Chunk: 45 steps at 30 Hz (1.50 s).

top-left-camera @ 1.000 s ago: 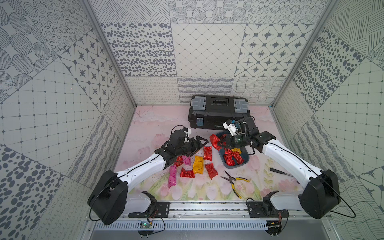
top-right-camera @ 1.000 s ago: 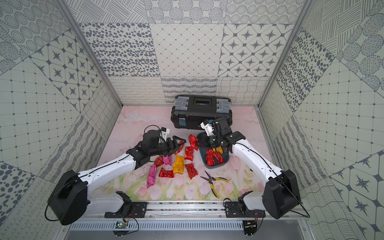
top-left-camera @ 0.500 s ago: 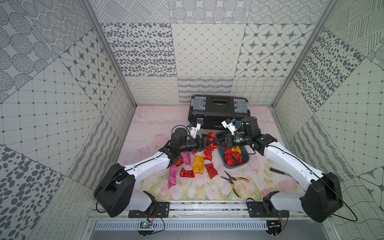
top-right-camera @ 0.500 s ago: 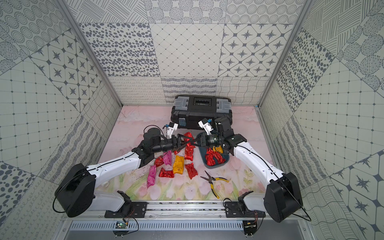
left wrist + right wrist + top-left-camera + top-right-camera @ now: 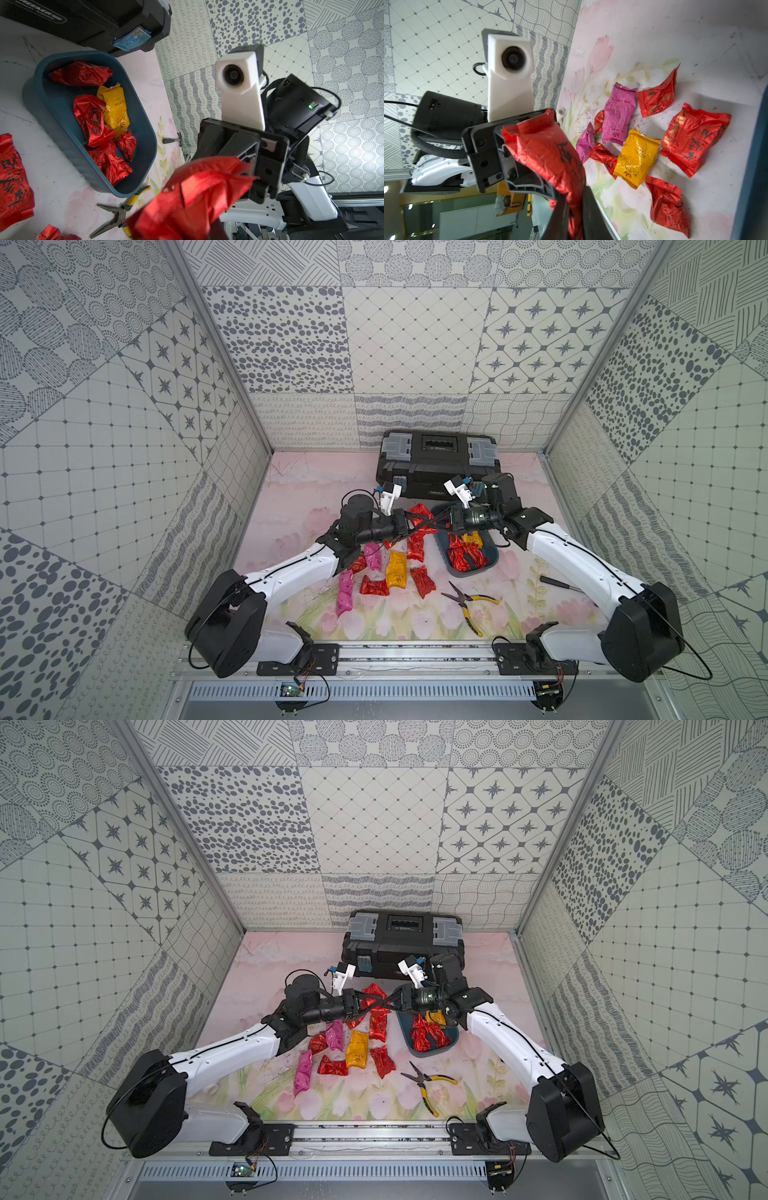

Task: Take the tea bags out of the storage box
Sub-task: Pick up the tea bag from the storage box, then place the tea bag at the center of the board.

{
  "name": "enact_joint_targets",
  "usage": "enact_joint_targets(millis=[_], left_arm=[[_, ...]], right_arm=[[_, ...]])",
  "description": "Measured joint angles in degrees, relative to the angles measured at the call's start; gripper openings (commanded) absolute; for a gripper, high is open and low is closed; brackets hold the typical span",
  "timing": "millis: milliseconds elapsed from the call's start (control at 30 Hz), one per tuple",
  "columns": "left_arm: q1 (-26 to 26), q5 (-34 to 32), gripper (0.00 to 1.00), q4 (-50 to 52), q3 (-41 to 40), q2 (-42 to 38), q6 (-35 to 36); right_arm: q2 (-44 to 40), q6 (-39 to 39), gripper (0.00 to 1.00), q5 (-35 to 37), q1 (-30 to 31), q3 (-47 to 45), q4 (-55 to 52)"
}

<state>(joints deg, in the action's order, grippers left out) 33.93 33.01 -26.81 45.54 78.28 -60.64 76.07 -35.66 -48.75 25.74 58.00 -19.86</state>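
two robot grippers meet nose to nose in mid-air over a flowered table (image 5: pixel 316 489), sharing one red tea bag (image 5: pixel 550 155). the left gripper (image 5: pixel 415 526) is pinched onto one end of it, foil bunched in its jaws. the right gripper (image 5: pixel 440 522) has its jaws narrow around the other end; whether they grip or just flank the foil i can't tell. the bag's long axis runs straight from one gripper to the other, crosswise to the robot, clear of the table. just below, on the right arm's side, sits the storage box (image 5: pixel 62 133) w/ several red bags & a yellow bag (image 5: pixel 114 108) inside. on the left arm's side, near the box, a loose pile of bags (image 5: pixel 637 158) lies on the table: red, pink, one yellow. so the drop spot is nearer the left arm, prob. the one to carry the bag on. pliers (image 5: pixel 469 601) lie by the box, toward the robot's base; a black toolbox (image 5: pixel 436 464) stands behind it.
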Motion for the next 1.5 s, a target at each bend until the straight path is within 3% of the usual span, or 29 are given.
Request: enact_joint_targets(millis=[133, 400, 800, 1100, 1267, 1367, 1500], left_arm=[[0.0, -3.69, 0.07, 6.58, 0.85, -2.14, 1.7], [-2.38, -11.34, 0.08, 22.56, 4.66, -4.44, 5.88], [-16.83, -19.23, 0.07, 52.87, 11.74, -0.57, 18.47], [-28.85, -18.08, 0.1, 60.13, 12.79, 7.32, 28.26], [-31.85, -16.0, 0.14, 60.92, 13.25, 13.2, 32.39], [-32.5, -14.99, 0.21, 60.85, 13.31, 15.69, 34.27], [-32.89, -14.6, 0.45, 60.72, 13.27, 17.51, 36.15]], right_arm=[[-2.03, 0.33, 0.46, 3.87, -0.13, -1.22, 0.83], [-8.9, 1.6, 0.47, 13.14, -2.4, -5.55, -0.63], [-9.92, 2.97, 0.44, 19.96, -2.78, -6.05, -6.51], [-9.49, 3.1, 0.43, 21.09, -2.78, -6.05, -8.76], [-9.49, 3.13, 0.43, 22.36, -2.78, -6.05, -10.03], [-9.31, 3.32, 0.43, 24.0, -2.78, -6.05, -11.28], [-6.51, 4.31, 0.43, 26.51, -2.8, -6.01, -12.76]])
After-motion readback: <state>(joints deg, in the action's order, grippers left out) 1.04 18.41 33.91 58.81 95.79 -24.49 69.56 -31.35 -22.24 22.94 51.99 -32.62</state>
